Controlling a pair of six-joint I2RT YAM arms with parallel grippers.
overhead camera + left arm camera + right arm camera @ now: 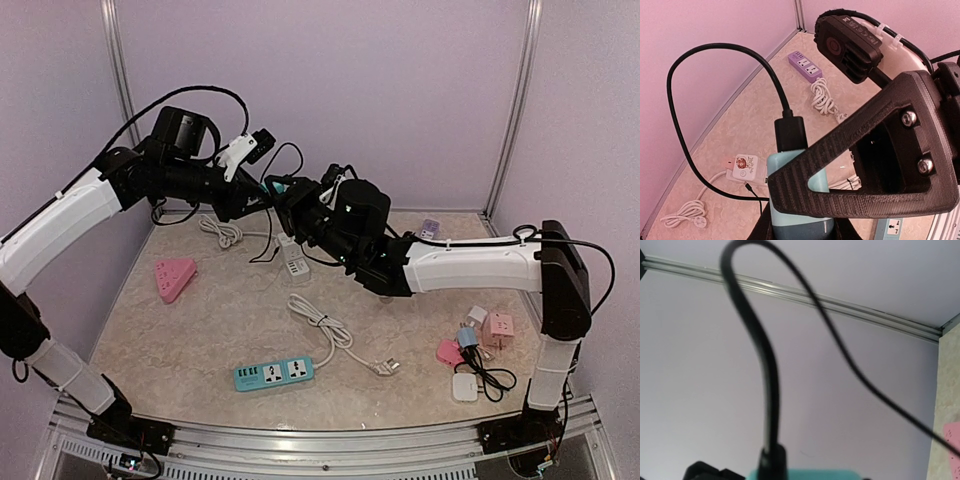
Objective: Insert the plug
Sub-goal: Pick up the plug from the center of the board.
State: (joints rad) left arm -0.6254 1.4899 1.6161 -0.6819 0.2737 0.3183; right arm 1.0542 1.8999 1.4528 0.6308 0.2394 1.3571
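Observation:
A teal adapter is held in the air at the back centre of the top view. A black plug with a long looping black cable stands in the adapter's top end. My left gripper is shut on the adapter's lower part, with a jaw on each side. My right gripper meets it from the right, and one of its ribbed fingers lies across the adapter's face. In the right wrist view the plug and the adapter's top sit at the bottom edge between dark finger parts.
On the table lie a pink triangular socket block, a teal power strip with a white cord, a white strip, a purple strip, and small pink and white adapters at the right. Walls stand close behind.

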